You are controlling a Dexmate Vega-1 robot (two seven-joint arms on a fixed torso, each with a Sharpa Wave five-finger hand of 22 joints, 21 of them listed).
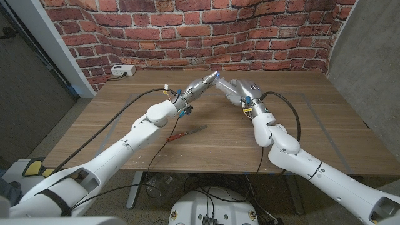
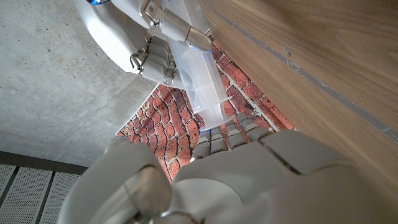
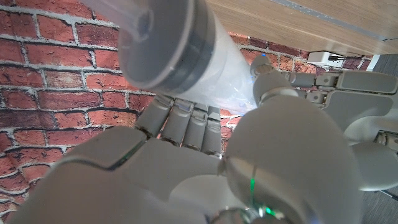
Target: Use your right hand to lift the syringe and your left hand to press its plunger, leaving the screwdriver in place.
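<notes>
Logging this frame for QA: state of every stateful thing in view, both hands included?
Clear plastic syringe: lifted off the table, held in the right hand.
Red-handled screwdriver: lying on the wooden table, untouched.
Right hand: grips the syringe barrel.
Left hand: raised, fingers against the syringe's end.

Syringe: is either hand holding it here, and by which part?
The right hand grips the syringe around its clear barrel, lifted above the table. The left hand meets its other end; exact contact cannot be told.
</notes>
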